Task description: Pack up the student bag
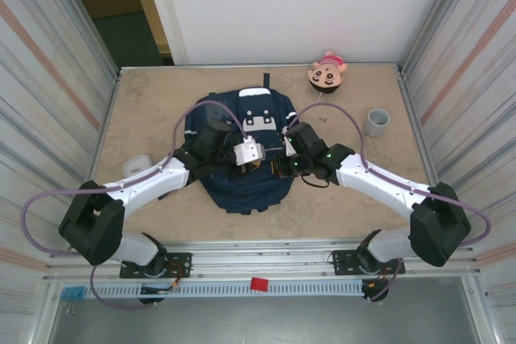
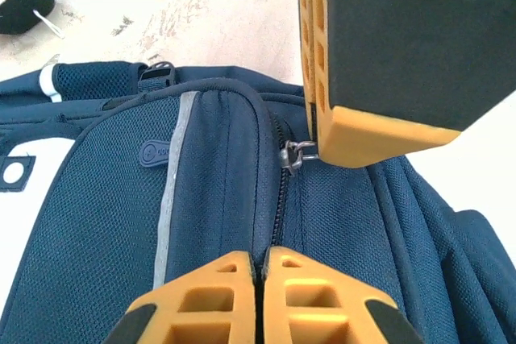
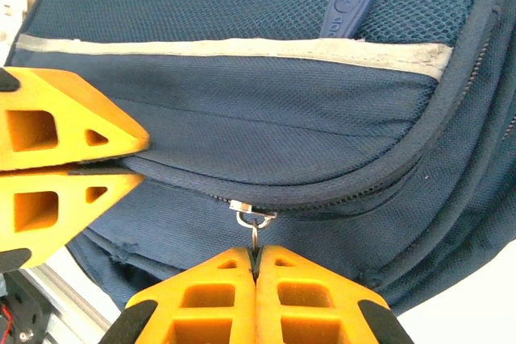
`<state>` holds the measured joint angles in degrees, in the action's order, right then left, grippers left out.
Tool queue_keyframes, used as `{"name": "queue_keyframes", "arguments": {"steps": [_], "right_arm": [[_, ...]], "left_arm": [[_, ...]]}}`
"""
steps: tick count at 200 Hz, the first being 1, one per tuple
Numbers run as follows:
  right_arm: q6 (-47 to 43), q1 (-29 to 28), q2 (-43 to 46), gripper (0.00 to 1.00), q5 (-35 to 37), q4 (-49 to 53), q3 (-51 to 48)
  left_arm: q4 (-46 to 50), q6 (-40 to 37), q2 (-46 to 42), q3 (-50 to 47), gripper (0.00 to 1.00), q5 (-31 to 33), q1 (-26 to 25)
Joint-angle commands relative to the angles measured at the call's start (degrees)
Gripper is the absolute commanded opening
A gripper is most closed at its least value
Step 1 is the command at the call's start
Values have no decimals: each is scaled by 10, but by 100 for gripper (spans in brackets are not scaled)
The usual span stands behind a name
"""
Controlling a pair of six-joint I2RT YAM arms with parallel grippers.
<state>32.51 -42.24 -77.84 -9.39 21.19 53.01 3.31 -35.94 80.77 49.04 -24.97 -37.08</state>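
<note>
Lying flat at the middle of the surface, a large navy-blue fabric student bag (image 1: 242,179) has its white top loop towards the far edge. It carries white patches with dark marks near its far end, a pale grey strip (image 3: 242,48) across a mesh front pocket, and a dark-blue rubber tab (image 3: 347,7) above that strip. A curved zip runs below the pocket, ending at a small metal zip slider with a ring (image 3: 253,221).

The left gripper (image 2: 256,267) has its orange jaws clenched on the bag's fabric right at the zip seam. The right gripper (image 3: 256,257) has its jaws pinched together on the slider's ring, just beside the left one, over the bag's middle.

The surface (image 1: 161,102) is a beige, marbled slab. Ribbed metal panels (image 1: 48,78) wall in its left and right sides, a white board (image 1: 298,6) stands behind the far edge, and a metal rail (image 1: 266,263) runs along the near edge, where the arm bases are bolted.

A small grey cylindrical cup (image 1: 376,122) stands upright near the right edge; its inside is too small to make out. A small clear plastic tub (image 1: 137,165) sits near the left edge, its contents unreadable. A round plush doll head with a pink cap (image 1: 326,73) lies at the far edge, right of the bag.
</note>
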Motion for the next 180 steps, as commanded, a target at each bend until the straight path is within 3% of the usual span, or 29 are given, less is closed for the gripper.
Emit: {"name": "queue_keyframes", "arguments": {"steps": [1,37,88,129,145,166,180], "right_arm": [[7,1,13,0,9,-11,-9],[0,1,4,3,9,-15,-8],[-4,1,-9,25,4,-25,-5],[-9,1,-27,31,7,-32,2],[-15,2,-35,27,11,-31,9],[-20,4,-36,7,21,-20,18],[-18,9,-24,1,34,-7,19]], "left_arm": [[-20,30,-14,3,0,-34,9],[-50,77,-18,-5,0,-82,29],[-58,87,-19,-3,0,-97,33],[-56,91,-25,-2,0,-111,35],[-56,93,-30,-4,0,-114,35],[-49,88,-35,-4,0,-100,36],[-41,84,-39,-8,0,-84,40]]}}
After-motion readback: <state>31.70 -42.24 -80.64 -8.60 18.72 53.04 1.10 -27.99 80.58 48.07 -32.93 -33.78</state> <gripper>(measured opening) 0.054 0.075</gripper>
